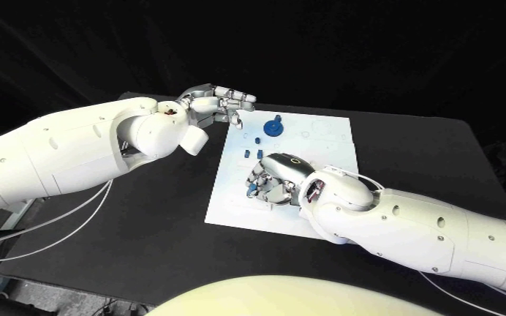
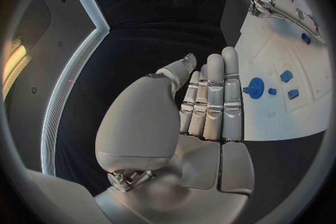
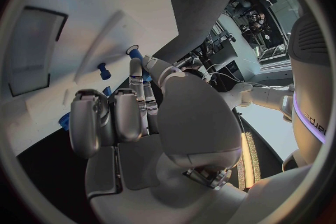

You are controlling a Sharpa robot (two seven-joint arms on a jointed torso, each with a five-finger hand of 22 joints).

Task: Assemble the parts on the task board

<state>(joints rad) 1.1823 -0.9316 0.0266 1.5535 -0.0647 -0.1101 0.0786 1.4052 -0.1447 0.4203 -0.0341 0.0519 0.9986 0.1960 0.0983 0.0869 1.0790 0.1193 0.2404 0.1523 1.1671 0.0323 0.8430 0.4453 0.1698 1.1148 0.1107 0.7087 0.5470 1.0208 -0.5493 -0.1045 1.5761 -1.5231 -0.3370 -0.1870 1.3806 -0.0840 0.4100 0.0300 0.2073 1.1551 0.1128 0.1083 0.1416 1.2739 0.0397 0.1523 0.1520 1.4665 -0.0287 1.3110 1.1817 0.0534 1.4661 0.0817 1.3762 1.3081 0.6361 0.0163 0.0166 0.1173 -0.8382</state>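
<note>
While blue parts lie beside right hand.

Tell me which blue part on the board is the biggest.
The round blue disc at the task board's far end, near the left robot hand; the other blue parts are far smaller.

White arms, silver hands
</note>
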